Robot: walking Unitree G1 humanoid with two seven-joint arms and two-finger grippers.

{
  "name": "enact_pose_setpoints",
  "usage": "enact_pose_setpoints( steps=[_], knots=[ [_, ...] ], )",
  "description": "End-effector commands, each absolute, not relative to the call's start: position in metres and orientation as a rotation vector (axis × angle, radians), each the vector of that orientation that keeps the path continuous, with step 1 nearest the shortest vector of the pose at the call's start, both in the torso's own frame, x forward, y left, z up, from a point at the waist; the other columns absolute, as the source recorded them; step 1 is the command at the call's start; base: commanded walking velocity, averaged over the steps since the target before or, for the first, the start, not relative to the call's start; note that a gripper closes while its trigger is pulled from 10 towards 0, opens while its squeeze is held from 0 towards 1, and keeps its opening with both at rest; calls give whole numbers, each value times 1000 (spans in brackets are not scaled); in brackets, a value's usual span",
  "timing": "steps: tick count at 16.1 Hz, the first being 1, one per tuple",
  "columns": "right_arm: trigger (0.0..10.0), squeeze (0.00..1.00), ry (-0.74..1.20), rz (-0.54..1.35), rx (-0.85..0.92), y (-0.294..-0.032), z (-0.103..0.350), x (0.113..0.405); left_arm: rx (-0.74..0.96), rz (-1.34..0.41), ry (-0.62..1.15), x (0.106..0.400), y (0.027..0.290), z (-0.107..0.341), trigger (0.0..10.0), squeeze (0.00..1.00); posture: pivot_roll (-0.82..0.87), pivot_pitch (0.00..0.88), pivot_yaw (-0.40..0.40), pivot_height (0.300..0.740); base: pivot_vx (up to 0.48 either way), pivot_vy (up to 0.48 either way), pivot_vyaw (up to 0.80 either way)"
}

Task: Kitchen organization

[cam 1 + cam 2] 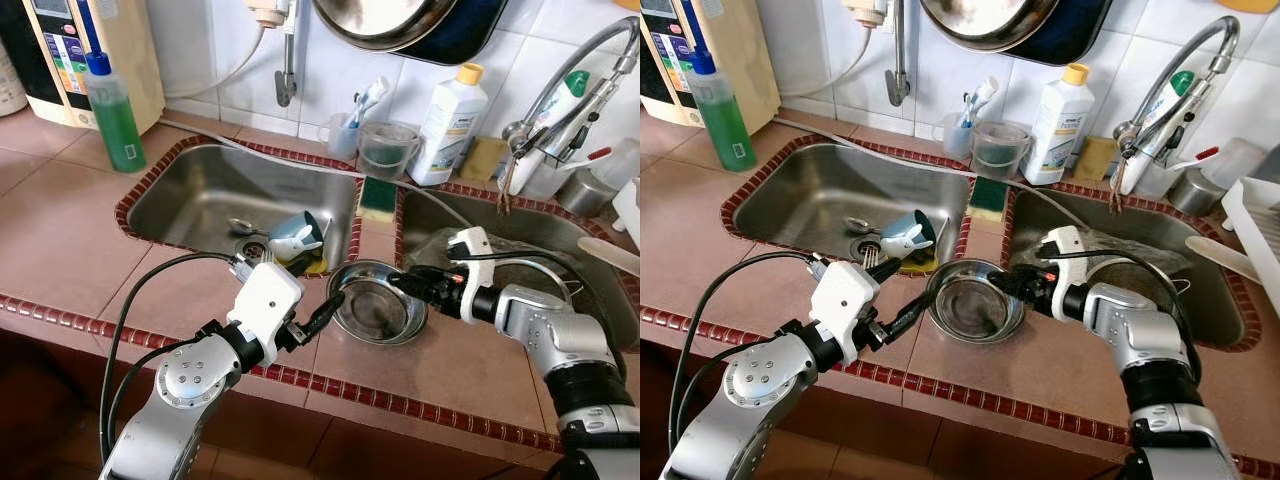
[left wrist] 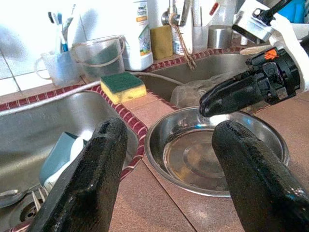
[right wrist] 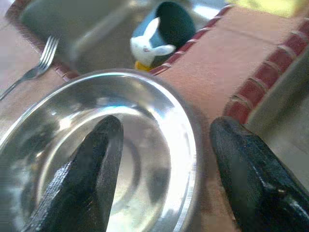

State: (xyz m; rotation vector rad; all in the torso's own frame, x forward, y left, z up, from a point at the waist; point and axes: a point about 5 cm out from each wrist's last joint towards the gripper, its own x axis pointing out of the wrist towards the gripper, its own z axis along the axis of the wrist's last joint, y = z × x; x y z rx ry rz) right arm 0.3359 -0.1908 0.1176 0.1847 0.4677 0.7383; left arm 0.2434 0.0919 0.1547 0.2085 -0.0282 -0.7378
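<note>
steel bowl (image 1: pixel 377 303) on tiled counter (image 1: pixel 80 250)

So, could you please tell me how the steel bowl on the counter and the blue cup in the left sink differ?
The steel bowl sits upright on the tiled counter; the blue cup lies tipped on its side in the sink basin. The bowl is wide, shallow and shiny metal; the cup is narrower, deeper and blue with a white figure. The right gripper straddles the bowl's rim; nothing holds the cup. Both look empty.
</note>
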Motion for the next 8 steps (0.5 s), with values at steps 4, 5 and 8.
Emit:
enact_pose_setpoints(
  steps=[4,5,8],
  knots=[
    [10000,0,509,769,145,-192,111,333,211,-745,-42,242,88,157,10000,0,20,3,-138,732,0,0,0],
    [10000,0,515,761,143,-192,109,333,210,-744,-42,242,88,157,10000,0,20,3,-138,732,0,0,0],
    [10000,0,533,732,160,-192,103,335,207,-740,-41,241,88,157,10000,0,21,11,-139,732,0,0,0]
  ],
)
